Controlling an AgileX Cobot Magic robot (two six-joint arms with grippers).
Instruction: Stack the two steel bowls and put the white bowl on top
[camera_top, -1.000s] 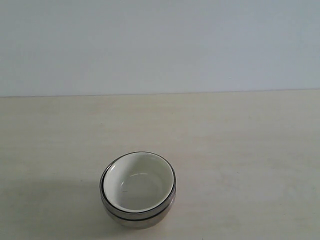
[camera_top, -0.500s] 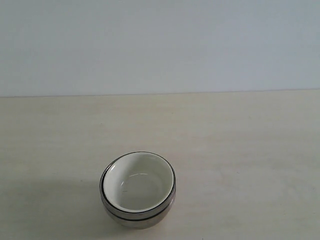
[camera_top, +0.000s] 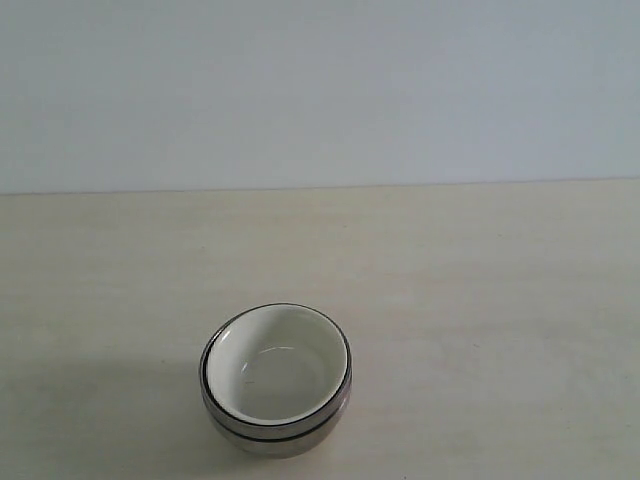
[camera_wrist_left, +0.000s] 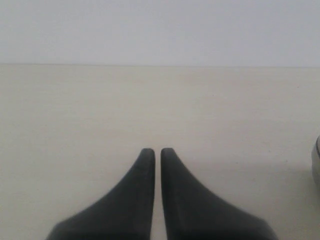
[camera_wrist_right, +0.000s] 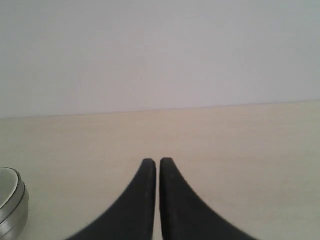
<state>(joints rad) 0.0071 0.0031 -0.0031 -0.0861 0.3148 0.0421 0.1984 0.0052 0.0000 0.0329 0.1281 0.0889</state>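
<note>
The white bowl (camera_top: 277, 365) sits nested in the two steel bowls (camera_top: 275, 437), all in one stack near the table's front edge in the exterior view. Only the steel rims and a strip of the outer wall show around it. The stack's edge shows in the right wrist view as steel bowls (camera_wrist_right: 12, 212) with the white bowl (camera_wrist_right: 6, 178) inside, and as a sliver of steel bowl (camera_wrist_left: 316, 160) in the left wrist view. My left gripper (camera_wrist_left: 157, 150) is shut and holds nothing, away from the stack. My right gripper (camera_wrist_right: 158, 161) is shut too, also apart from it. Neither gripper appears in the exterior view.
The pale wooden table (camera_top: 470, 280) runs back to a plain light wall (camera_top: 320, 90). Nothing else stands on the table in any view.
</note>
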